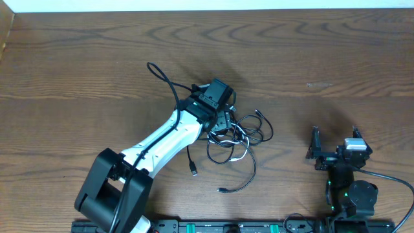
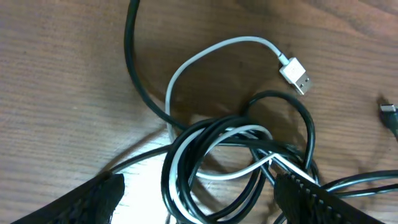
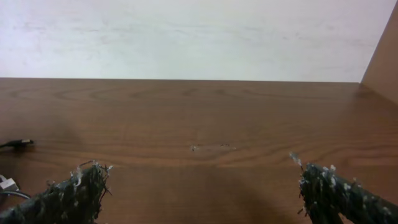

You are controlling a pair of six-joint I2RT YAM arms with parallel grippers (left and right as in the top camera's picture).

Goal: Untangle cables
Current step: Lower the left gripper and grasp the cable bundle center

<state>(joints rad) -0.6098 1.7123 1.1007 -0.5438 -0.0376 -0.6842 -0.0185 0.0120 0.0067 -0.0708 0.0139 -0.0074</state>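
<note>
At the centre of the table (image 1: 323,58), we found the cables (image 1: 238,134), black with one white, lying in a tangled heap. The left gripper (image 2: 199,186) stood open astride the knot, clamping nothing. The right gripper (image 3: 199,174), well apart, was likewise open and empty.

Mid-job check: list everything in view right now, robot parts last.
black cables: several, exact count hidden by the tangle, black, middle of the table
white cable: one, white, woven through the same tangle, its plug lying free
table: one, brown wood, under everything
wall: one, white, beyond the table's far edge
left arm: one, white and black, reaching to the tangle
left claw: one, black, open over the tangle
right arm: one, black, near edge
right claw: one, black, open, empty, apart from the cables
</note>
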